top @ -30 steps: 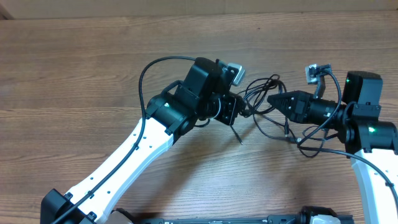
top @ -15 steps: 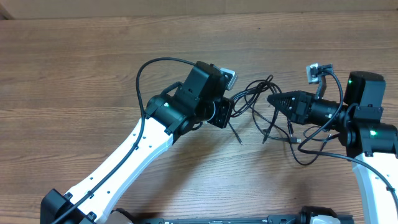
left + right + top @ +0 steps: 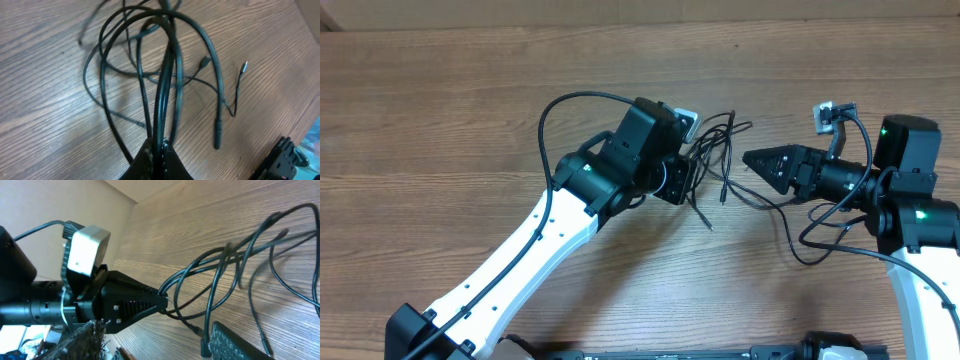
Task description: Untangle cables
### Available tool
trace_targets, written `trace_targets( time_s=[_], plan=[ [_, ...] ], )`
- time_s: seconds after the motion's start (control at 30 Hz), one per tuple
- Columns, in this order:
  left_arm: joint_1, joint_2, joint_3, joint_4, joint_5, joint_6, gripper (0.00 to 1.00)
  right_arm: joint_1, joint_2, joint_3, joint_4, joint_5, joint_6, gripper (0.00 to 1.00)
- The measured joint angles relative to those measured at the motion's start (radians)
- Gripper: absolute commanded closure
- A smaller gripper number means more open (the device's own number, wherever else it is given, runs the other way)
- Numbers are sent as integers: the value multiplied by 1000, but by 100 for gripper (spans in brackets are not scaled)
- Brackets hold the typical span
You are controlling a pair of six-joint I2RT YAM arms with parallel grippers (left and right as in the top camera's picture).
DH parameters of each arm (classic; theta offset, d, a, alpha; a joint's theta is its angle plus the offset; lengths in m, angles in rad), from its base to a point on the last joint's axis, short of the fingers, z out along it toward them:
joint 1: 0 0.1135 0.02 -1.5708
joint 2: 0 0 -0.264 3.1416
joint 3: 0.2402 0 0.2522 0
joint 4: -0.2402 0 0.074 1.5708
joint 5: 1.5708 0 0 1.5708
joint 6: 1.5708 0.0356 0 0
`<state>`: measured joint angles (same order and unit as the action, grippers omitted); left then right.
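Observation:
Several thin black cables [image 3: 718,143] hang in a tangled bunch between my two arms. My left gripper [image 3: 688,168] is shut on the bunch; in the left wrist view the strands [image 3: 167,75] loop away from its closed jaws [image 3: 159,150], and one silver-tipped plug [image 3: 244,65] sticks out to the right. My right gripper [image 3: 752,160] stands open just right of the tangle, holding nothing. In the right wrist view its jaws [image 3: 155,329] are spread wide, one strand [image 3: 212,295] runs close by the right finger [image 3: 235,342], and the left gripper [image 3: 132,305] pinches the bunch.
The wooden table [image 3: 470,120] lies under everything, with a pale wall along its far edge. Thicker black arm cables [image 3: 815,245] curl beside the right arm. The left arm [image 3: 540,235] crosses the table's lower left.
My right gripper has opened and let go of the cables. The bunch has slackened and swung left and back toward the left gripper, which stays shut and has shifted slightly left.

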<state>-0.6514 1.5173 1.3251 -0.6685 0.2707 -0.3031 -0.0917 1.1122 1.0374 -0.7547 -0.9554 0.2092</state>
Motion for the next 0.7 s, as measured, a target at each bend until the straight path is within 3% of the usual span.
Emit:
trace_targets(
  time_s=[0.3,0.43,0.7],
  plan=[
    [8,0,0,109,107,-9,96,0,-1,0,-61,86,0,32],
    [47,0,0,127,143,-89,96,0,-1,0,-88,144,0,32],
    [159,3,0,338,468,-167,96,0,-1,0,-100,177,0,31]
  ],
)
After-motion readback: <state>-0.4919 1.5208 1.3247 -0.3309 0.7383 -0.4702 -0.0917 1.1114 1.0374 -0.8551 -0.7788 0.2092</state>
